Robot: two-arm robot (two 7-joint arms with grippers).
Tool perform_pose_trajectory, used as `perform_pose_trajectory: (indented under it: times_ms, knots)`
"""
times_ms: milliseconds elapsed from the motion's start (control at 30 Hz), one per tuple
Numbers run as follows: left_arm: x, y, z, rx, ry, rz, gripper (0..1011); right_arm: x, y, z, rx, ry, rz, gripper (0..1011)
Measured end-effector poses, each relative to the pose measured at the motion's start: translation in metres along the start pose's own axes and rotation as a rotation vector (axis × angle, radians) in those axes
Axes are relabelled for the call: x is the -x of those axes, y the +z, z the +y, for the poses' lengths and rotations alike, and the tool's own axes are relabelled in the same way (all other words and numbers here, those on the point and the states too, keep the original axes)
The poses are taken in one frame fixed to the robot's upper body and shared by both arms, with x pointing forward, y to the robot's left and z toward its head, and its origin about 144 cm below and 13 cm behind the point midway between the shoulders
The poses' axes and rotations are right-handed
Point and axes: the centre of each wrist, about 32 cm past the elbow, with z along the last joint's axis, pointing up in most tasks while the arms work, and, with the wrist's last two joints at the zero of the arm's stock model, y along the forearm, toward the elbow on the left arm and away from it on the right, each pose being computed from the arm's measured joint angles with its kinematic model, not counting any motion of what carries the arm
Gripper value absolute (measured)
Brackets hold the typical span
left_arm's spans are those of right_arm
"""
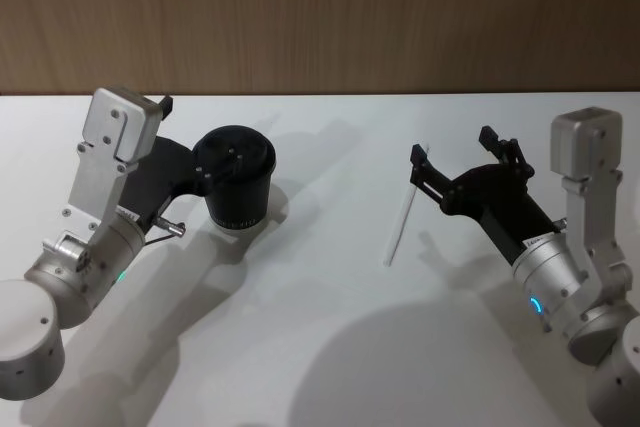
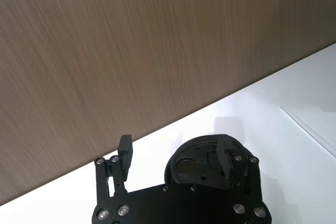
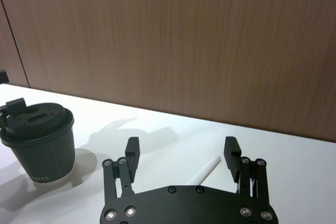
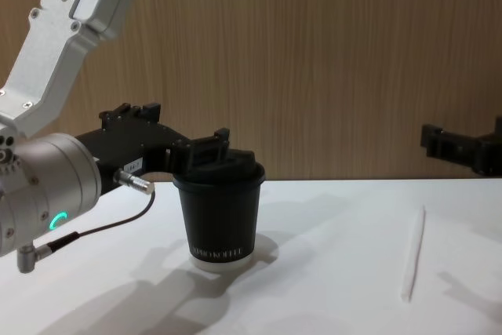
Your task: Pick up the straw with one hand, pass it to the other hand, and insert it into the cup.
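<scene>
Right gripper (image 3: 181, 145) wide above the straw (image 1: 404, 212), left gripper (image 2: 176, 148) wide at the cup (image 4: 220, 213), one finger (image 2: 229, 162) indistinct against its lid.

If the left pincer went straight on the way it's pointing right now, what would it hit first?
The cup. The left pincer is open, and the cup stands right ahead, partly between its jaws. I cannot tell whether they touch.

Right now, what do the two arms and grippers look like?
Both are black two-finger grippers with silver screws on silver cylindrical wrists, each with a boxy silver housing. The left gripper has a green-lit ring and a black cable with a metal plug; the right gripper has a blue-lit ring.
</scene>
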Motion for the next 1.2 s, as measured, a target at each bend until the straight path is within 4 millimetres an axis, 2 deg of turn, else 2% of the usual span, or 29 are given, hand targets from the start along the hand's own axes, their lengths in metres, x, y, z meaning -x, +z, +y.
perform_pose_trajectory:
  times_ms: [600,1200]
  knots:
    - [0.000,0.000,0.000,0.000,0.000,0.000,1003,0.027,0.018,0.002,0.092,-0.009,-0.051,1001]
    - [0.000,0.000,0.000,0.000,0.000,0.000,1003,0.045,0.024,0.008,0.229,-0.048,-0.064,1001]
